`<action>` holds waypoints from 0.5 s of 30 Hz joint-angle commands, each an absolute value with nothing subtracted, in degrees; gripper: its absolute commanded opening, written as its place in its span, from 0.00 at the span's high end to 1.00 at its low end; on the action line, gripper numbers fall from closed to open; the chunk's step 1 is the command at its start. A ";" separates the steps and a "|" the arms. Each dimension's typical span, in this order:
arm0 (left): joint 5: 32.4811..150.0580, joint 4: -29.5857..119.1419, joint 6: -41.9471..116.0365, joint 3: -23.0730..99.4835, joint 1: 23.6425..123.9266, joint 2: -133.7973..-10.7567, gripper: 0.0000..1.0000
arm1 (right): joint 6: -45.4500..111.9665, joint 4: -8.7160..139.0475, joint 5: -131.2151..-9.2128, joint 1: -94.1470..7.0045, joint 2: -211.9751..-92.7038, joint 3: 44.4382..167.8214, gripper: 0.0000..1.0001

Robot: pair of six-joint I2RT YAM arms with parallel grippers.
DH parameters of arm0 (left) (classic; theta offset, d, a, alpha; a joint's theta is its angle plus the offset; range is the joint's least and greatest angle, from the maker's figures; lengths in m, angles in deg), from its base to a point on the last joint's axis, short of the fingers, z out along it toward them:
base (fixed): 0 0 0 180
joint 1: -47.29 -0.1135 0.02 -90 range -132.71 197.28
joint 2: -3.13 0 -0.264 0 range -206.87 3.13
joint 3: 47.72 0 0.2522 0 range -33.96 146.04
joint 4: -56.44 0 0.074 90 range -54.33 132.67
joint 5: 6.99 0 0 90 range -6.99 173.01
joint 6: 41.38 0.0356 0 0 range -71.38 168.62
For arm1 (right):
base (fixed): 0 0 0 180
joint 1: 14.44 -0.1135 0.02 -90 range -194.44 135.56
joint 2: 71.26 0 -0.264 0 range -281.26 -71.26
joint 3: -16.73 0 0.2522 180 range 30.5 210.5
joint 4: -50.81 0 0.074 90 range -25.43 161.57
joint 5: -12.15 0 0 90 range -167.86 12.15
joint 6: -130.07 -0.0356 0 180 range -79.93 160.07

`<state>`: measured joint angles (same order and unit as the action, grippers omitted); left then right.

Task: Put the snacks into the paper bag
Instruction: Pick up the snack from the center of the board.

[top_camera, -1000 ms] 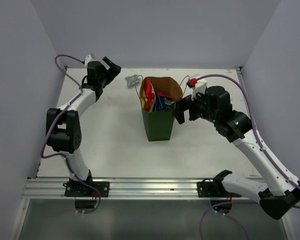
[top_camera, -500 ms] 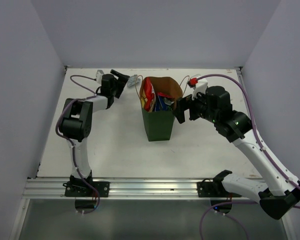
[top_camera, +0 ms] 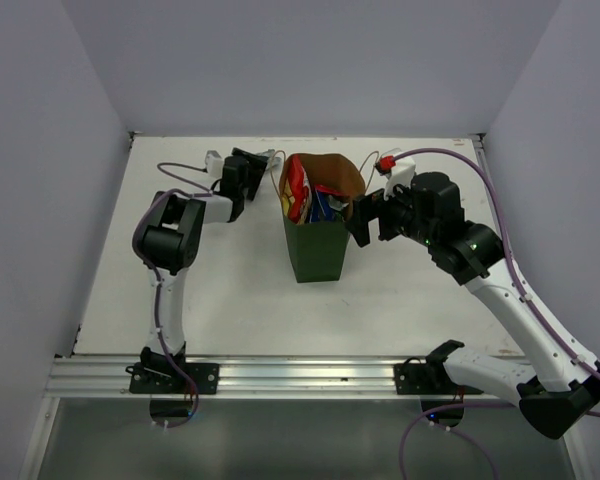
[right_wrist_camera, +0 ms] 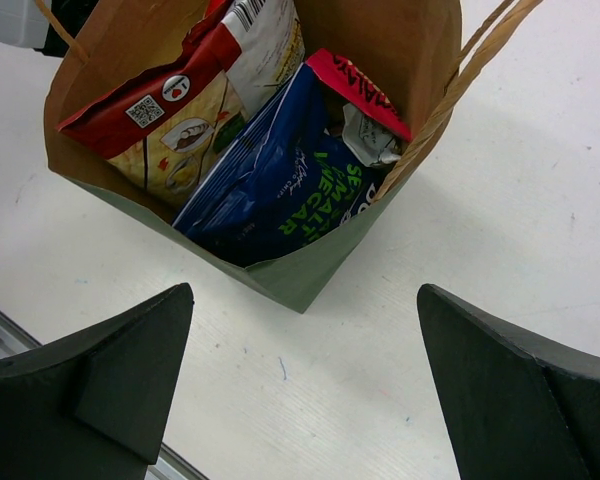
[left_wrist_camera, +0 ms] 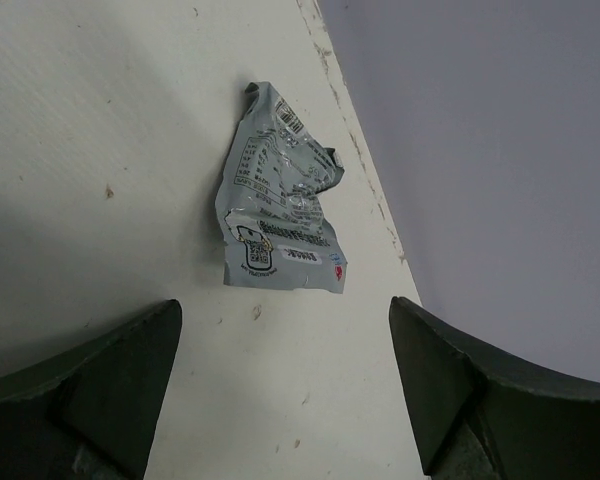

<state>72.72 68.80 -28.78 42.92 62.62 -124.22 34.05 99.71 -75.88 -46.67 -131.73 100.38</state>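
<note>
At the far edge, the open left hand (left_wrist_camera: 285, 385) has neared the silver packet (left_wrist_camera: 280, 215); right hand (right_wrist_camera: 305, 375) open.

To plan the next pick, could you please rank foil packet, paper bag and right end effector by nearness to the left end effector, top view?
1. Foil packet, just ahead of left end effector.
2. Paper bag, centre.
3. Right end effector, right of bag.

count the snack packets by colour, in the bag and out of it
white-red-yellow chip bag, in the paper bag: 1
blue packet, in it: 1
red packet, in it: 1
silver-grey packet, on the table: 1
total: 4 packets showing; more may lie hidden deeper in the bag
</note>
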 commanded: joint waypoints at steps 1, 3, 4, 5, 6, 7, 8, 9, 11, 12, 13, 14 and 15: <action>67.72 72.73 -30.65 45.40 63.37 -126.85 0.12 | 33.92 99.29 -77.42 -46.61 -131.73 101.77 0.01; 67.19 72.65 -31.09 46.10 63.63 -127.56 0.13 | 34.01 99.55 -77.59 -46.61 -131.90 101.95 0.01; 66.49 72.38 -31.18 46.80 63.72 -128.26 0.15 | 34.10 99.55 -77.68 -46.61 -131.99 101.95 0.01; 66.05 72.03 -31.35 47.24 63.72 -128.70 0.16 | 34.27 99.64 -77.68 -46.70 -131.99 102.21 0.01; 65.70 72.03 -31.36 47.51 63.81 -129.05 0.18 | 34.27 99.64 -77.68 -46.61 -131.99 102.21 0.02; 65.00 71.94 -31.36 47.95 63.81 -129.75 0.21 | 34.45 99.73 -77.68 -46.70 -132.17 102.21 0.02; 64.73 72.03 -31.44 48.12 63.81 -130.02 0.23 | 34.45 99.90 -77.68 -46.61 -132.17 102.48 0.01; 64.64 72.12 -31.53 48.56 63.81 -130.72 0.24 | 34.53 99.99 -77.68 -46.70 -132.17 102.39 0.02; 64.29 71.77 -32.06 49.00 63.72 -131.34 0.30 | 34.62 100.08 -77.68 -46.61 -132.34 102.65 0.01; 64.03 71.51 -32.15 49.53 63.72 -131.87 0.30 | 34.54 100.08 -77.68 -46.61 -132.34 102.57 0.02; 63.76 70.98 -32.06 49.79 63.72 -132.22 0.31 | 34.62 100.08 -77.68 -46.70 -132.43 102.65 0.01; 63.59 70.54 -32.23 50.14 63.72 -132.48 0.32 | 34.62 100.08 -77.68 -46.70 -132.60 102.74 0.01; 63.41 70.36 -32.15 50.50 63.72 -132.75 0.33 | 34.62 100.08 -77.68 -46.61 -132.69 102.74 0.01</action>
<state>67.15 71.60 -32.02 48.88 63.60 -130.73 34.12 100.32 -76.90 -46.67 -132.21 100.45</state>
